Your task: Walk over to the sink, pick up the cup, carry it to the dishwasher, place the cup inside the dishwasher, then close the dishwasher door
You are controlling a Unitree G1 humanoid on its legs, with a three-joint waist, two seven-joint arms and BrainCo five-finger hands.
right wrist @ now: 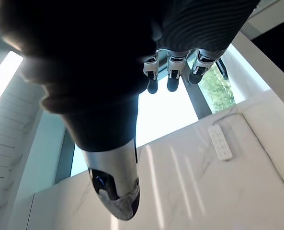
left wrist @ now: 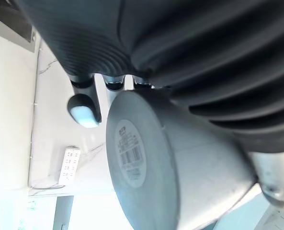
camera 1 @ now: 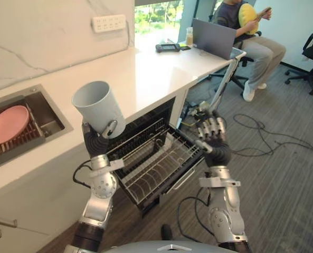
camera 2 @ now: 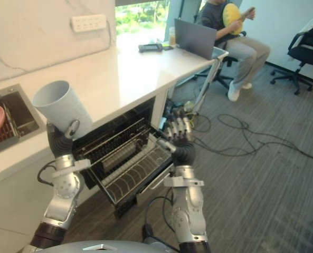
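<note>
A long white counter [camera 1: 145,74] is seen along the marble wall. Under it, a dishwasher [camera 1: 145,132] is found open, with its door let down. A wire rack [camera 1: 156,161] is pulled out over the door. A person [camera 1: 251,37] is seated on a chair at the far end of the counter, well apart from the robot. A steel sink [camera 1: 53,118] is set into the counter on the robot's left side. A grey laptop [camera 1: 214,38] is stood open on the far end of the counter. A pink plate [camera 1: 7,124] is laid in the sink.

The cup [camera 1: 99,108] is pale grey and is held up in the air in front of the counter's edge, between the sink and the dishwasher. It is tilted, with its mouth turned up. It is not inside the dishwasher. The left hand [camera 1: 97,139] is wrapped round the cup's lower part, and its fingers [left wrist: 84,103] are curled tight on it.

The right hand [camera 1: 211,134] is raised near the rack's outer corner. Its fingers [right wrist: 173,72] are kept straight and loose, and nothing is held in them.

A white power strip [camera 1: 108,22] is fixed on the wall.
</note>
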